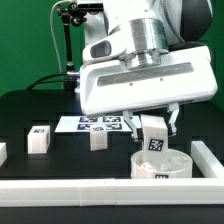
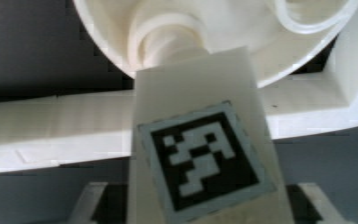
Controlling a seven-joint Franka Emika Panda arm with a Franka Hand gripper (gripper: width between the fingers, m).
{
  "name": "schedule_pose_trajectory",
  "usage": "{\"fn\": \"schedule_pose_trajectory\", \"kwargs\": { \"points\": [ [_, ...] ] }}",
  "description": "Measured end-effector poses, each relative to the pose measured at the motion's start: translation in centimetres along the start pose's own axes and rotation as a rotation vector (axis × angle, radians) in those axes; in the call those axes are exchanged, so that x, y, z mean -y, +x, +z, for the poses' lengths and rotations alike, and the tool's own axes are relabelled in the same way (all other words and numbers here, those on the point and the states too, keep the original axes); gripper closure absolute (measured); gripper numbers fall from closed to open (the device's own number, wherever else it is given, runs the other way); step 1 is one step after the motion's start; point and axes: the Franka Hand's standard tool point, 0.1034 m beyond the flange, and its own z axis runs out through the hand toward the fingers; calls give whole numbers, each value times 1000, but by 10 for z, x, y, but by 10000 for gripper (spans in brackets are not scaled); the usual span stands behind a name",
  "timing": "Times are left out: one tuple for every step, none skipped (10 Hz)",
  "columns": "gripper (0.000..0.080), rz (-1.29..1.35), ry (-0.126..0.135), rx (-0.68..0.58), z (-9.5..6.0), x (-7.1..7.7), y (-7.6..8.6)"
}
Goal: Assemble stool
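My gripper [image 1: 153, 127] is shut on a white leg block [image 1: 154, 138] with a black-and-white tag, holding it upright over the round white seat [image 1: 160, 164] at the exterior view's right front. In the wrist view the leg block [image 2: 197, 120] runs from between my fingers [image 2: 105, 196] to a round socket of the seat [image 2: 158, 30]; its far end meets the socket. Two more leg blocks lie loose on the black table, one [image 1: 39, 139] at the exterior view's left and one [image 1: 98, 139] nearer the middle.
The marker board [image 1: 92, 125] lies flat behind the loose blocks. A white rail [image 1: 70, 193] runs along the table's front edge, with a side wall [image 1: 208, 155] at the exterior view's right. Another white piece [image 1: 2, 152] shows at the exterior view's left edge.
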Motion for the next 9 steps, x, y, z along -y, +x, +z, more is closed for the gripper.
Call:
{"fn": "schedule_pose_trajectory", "kwargs": {
  "points": [
    [475, -1, -3, -7, 0, -1, -1],
    [475, -2, -9, -27, 0, -1, -2],
    [475, -2, -15, -51, 0, -2, -1],
    [475, -3, -21, -76, 0, -2, 0],
    [475, -3, -21, -78, 0, -2, 0],
    [475, -3, -21, -78, 0, -2, 0],
    [474, -3, -21, -78, 0, -2, 0],
    [474, -1, -21, -77, 0, -3, 0],
    [475, 15, -22, -70, 0, -8, 0]
  ]
}}
